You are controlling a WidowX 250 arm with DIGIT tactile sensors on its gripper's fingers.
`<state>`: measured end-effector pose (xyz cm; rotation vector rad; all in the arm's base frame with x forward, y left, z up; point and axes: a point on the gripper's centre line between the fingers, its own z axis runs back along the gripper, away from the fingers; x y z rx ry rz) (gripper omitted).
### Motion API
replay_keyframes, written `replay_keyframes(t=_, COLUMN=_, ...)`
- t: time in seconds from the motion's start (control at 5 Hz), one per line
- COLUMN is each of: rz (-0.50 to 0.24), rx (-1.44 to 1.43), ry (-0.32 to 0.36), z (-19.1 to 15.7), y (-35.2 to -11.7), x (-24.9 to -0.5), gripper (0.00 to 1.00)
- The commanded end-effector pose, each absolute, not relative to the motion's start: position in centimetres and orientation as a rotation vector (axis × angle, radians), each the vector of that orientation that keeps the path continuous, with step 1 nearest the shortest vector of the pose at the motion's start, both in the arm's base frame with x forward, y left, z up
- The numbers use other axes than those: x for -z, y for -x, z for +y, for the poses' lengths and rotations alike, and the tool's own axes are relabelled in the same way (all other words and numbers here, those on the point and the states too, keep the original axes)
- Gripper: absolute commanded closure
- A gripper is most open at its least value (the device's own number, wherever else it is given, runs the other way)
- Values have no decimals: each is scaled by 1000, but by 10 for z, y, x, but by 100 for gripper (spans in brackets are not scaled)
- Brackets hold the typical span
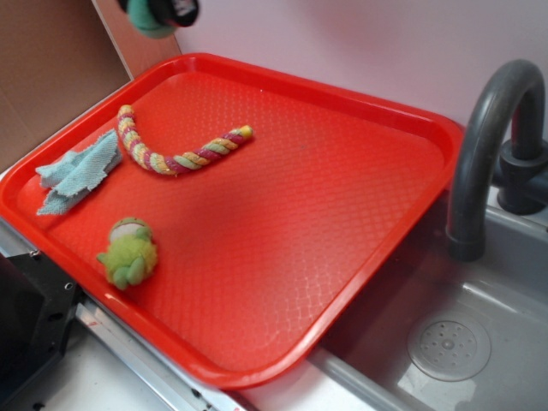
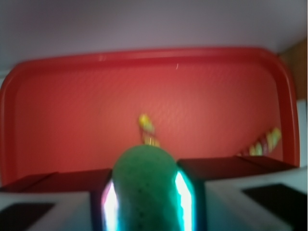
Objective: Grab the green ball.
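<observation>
Right and middle of the red tray (image 1: 411, 184) are wide open; rope toy (image 1: 175, 154), blue cloth (image 1: 77, 171), plush toy (image 1: 128, 253) crowd the left; faucet (image 1: 488, 145) blocks the right edge

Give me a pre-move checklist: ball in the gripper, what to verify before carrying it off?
1. Ball between the gripper fingers: ok, both sides pressed in the wrist view.
2. Ball lifted off the tray: ok, it hangs past the far corner.
3. Grip depth: cannot tell, view blurred.
4. Rope clear of the ball: ok, lying on the tray.
5. Plush and cloth undisturbed: ok.
6. Faucet clearance: ok, far side of the tray.
</observation>
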<state>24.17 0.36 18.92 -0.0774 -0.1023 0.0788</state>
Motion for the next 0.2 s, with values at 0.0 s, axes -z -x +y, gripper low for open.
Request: replay_keyframes(t=0.0, rz=-135, rx=-53, ry=131, z=13, y=-217, x=-201, gripper=100)
